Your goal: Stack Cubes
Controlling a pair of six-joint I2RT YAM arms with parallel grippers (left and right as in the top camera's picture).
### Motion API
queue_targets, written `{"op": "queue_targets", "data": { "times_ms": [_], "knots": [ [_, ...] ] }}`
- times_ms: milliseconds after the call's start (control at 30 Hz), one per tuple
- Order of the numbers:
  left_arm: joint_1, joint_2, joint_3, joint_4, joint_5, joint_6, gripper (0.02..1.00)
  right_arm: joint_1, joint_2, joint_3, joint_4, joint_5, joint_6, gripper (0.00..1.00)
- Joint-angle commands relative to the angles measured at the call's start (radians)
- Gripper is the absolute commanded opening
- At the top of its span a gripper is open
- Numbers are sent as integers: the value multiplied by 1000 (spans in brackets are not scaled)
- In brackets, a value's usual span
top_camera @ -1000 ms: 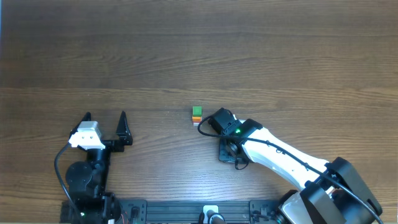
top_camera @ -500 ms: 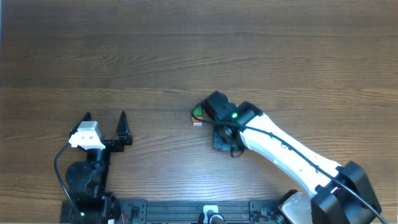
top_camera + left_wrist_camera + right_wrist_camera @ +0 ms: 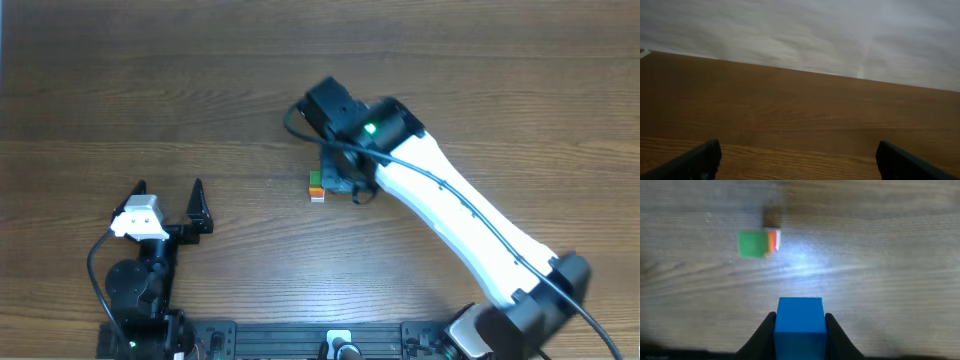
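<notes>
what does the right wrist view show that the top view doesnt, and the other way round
Right wrist view adds: a blue cube clamped between the right gripper's fingers, held above the table and off to one side of the stack, not over it.
Top view adds: the left gripper, open near its own base and apart from the cubes, and the right arm reaching up past the stack.
Both share: the wooden table and the small stack with a green cube on top, orange and white beneath.
</notes>
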Motion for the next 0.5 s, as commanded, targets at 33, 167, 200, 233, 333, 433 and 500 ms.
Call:
{"op": "queue_targets", "data": {
  "times_ms": [33, 167, 200, 233, 333, 433, 500],
  "knots": [
    [5, -5, -5, -2, 10, 15, 998, 24, 128, 108, -9, 10, -9, 12],
    [5, -5, -5, -2, 10, 15, 1000, 43, 220, 190, -8, 4, -9, 12],
    [5, -5, -5, -2, 10, 15, 996, 47, 233, 198, -6, 4, -8, 12],
    [5, -5, -5, -2, 10, 15, 1000, 51, 243, 203, -4, 3, -8, 9],
    [5, -5, -5, -2, 10, 15, 998, 60, 266, 206, 7, -8, -5, 12],
    [5, -5, -5, -2, 10, 15, 998, 64, 290, 206, 10, -14, -1, 12],
    [5, -5, -5, -2, 10, 15, 1000, 64, 298, 206, 10, -18, 1, 9]
  ]
}}
